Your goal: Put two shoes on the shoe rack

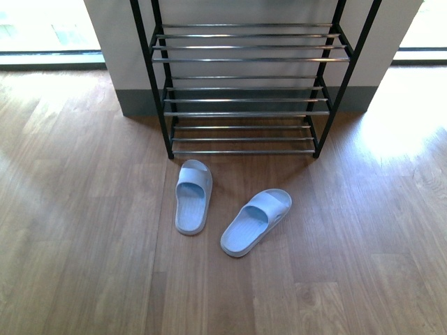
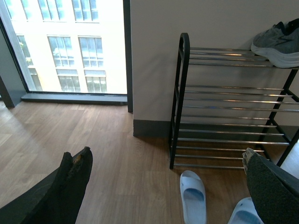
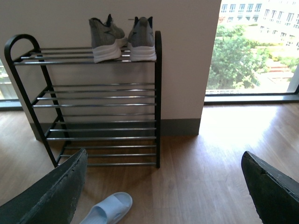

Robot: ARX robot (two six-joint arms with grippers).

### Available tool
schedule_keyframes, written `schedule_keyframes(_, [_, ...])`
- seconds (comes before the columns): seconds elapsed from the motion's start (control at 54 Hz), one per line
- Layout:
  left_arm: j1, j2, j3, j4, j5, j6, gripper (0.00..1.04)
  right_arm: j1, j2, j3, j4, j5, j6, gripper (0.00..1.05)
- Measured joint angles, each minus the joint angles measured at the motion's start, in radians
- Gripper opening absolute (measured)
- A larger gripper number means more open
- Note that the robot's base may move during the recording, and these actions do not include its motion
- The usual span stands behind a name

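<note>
So both blue slides are down on the wooden floor (image 1: 84, 244) right in front of the shoe rack (image 1: 241, 114), and nothing's been grabbed yet.

Starting on the left, the left pincer (image 2: 167, 153) hangs well above the floor with its black fingers (image 2: 74, 182) spread wide and nothing between them. The left slide (image 1: 193, 197) sits just off the rack's left front leg, with its toe pointing pretty much straight at the shelves. That's the easy one, I reckon: come straight down, pinch it across the strap, lift, push forward.

The three shelves in the front view look bare. The grey sneakers (image 3: 106, 39) are up on the top shelf at one end, so I'd leave that one alone.

The right slide (image 1: 255, 221) is close to its mate but not touching, and it's skewed with the toe angled off to the right. It probably needs the wrist turned to match it before closing. The right pincer (image 3: 163, 156) is also gaping, empty, and up high.

The shelves are just thin rods, so I'd set each sole flat across several of them and let go low, or a heel could dip through a gap.
</note>
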Motion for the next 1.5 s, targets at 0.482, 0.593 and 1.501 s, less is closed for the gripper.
schedule_keyframes(0.482, [0.0, 0.0, 0.0, 0.0, 0.0, 0.0, 0.95, 0.0, 0.0, 0.0, 0.0, 0.0, 0.0, 0.96])
schedule_keyframes(0.593, [0.0, 0.0, 0.0, 0.0, 0.0, 0.0, 0.95, 0.0, 0.0, 0.0, 0.0, 0.0, 0.0, 0.96])
schedule_keyframes(1.501, [0.0, 0.0, 0.0, 0.0, 0.001, 0.0, 0.95, 0.0, 0.0, 0.0, 0.0, 0.0, 0.0, 0.96])
